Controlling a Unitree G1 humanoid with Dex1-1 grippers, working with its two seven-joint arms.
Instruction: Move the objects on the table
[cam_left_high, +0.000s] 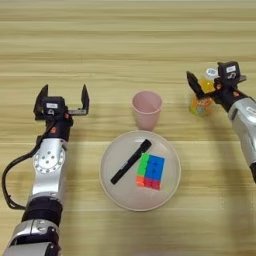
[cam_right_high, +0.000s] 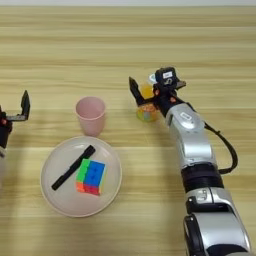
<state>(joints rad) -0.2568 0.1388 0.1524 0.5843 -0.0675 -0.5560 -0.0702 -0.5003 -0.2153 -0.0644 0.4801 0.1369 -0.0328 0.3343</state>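
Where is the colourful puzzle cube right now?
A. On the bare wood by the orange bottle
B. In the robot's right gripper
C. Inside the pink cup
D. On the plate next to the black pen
D: the puzzle cube lies on the round plate right beside the black pen, while the pink cup stands behind the plate and the right gripper is at the orange bottle.

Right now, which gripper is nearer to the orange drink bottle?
Right. The right gripper is at the orange drink bottle, fingers open around its top. The left gripper is open, far to the bottle's left, beyond the pink cup.
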